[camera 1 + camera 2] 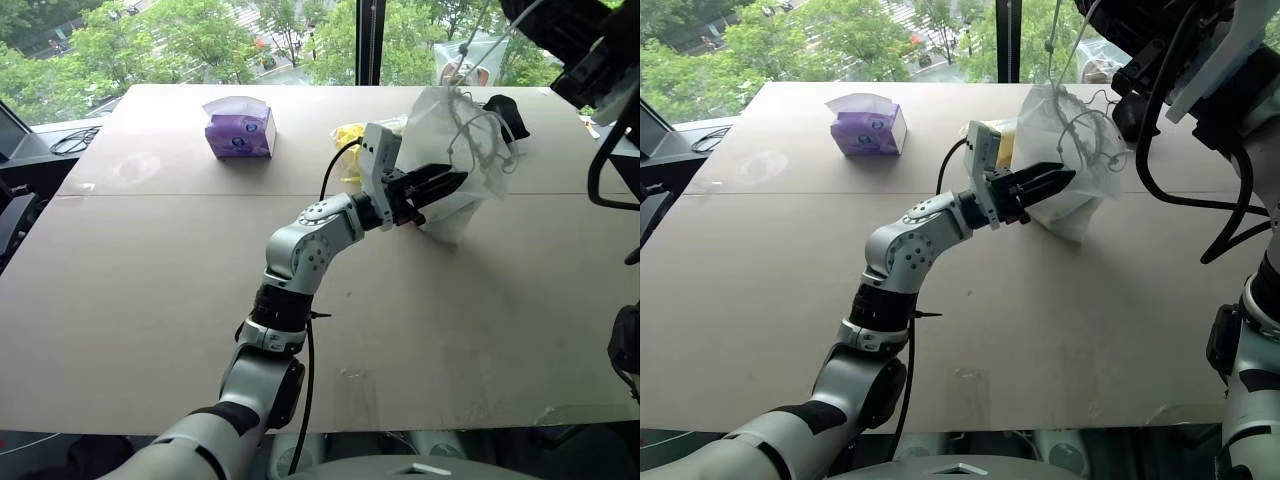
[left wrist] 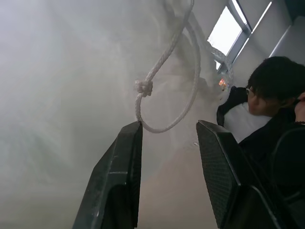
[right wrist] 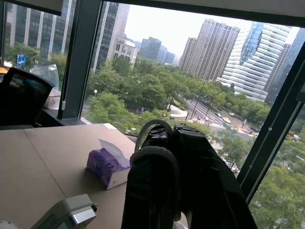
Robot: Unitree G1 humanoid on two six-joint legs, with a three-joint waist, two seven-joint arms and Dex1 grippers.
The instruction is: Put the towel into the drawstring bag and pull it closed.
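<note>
The left gripper [image 1: 452,184] reaches across the table [image 1: 150,300] to the side of the drawstring bag [image 1: 455,130], its two black fingers [image 2: 116,181] standing partly apart with nothing between them. In the left wrist view the tips sit close against the bag's pale fabric, and a knotted loop of white cord [image 2: 164,86] hangs just above them, its lowest curve meeting the tip of one finger; whether it actually touches cannot be told at this angle. Beyond the bag in that view, a person in dark clothing [image 2: 271,95] sits by the window.

The right gripper [image 3: 167,157] is raised high above the far right of the table, its fingers pressed together. A thin white line runs from the bag's mouth up toward it in the head views, and the bag stands upright beneath, its lower end on the table. The cord itself cannot be made out between the right fingers.

The towel is likely inside the bag, though the cloudy fabric hides any clear outline of it.

Behind the left gripper lies a yellow item [image 1: 349,140], just beside the bag. A black pouch [image 1: 507,113] sits at the bag's far side. A purple tissue box [image 1: 239,128] stands well apart to the left.
</note>
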